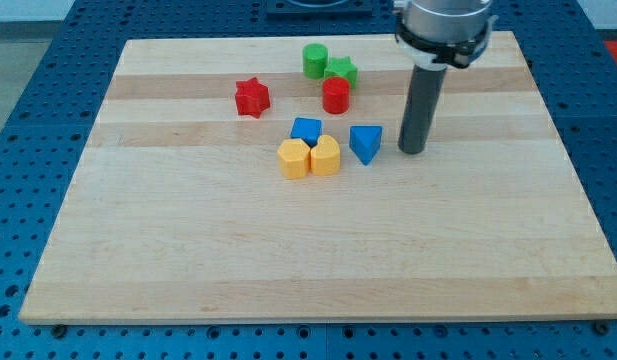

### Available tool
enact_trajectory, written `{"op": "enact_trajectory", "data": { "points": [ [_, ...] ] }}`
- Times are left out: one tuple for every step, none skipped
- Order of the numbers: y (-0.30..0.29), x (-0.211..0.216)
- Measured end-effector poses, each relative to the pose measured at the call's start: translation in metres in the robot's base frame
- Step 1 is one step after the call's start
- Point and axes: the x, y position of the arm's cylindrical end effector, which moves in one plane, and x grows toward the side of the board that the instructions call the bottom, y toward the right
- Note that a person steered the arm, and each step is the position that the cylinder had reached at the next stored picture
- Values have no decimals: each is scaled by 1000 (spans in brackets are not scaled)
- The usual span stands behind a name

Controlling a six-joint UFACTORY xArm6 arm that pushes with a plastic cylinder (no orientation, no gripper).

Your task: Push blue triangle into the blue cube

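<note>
The blue triangle [365,143] lies near the middle of the wooden board [188,250]. The blue cube [306,130] sits a short way to its left, with a gap between them. My tip [412,151] rests on the board just to the right of the blue triangle, a small gap apart from it. The dark rod rises from the tip towards the view's top.
Two yellow blocks [294,159] [326,156] touch each other just below the blue cube. A red cylinder [336,95], a green star [341,70] and a green cylinder [315,60] stand above. A red star [252,97] lies to the upper left.
</note>
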Motion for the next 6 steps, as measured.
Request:
{"op": "enact_trajectory", "data": {
  "points": [
    [-19,0],
    [-40,0],
    [-53,0],
    [-53,0],
    [-54,-4],
    [-57,-7]
  ]
}}
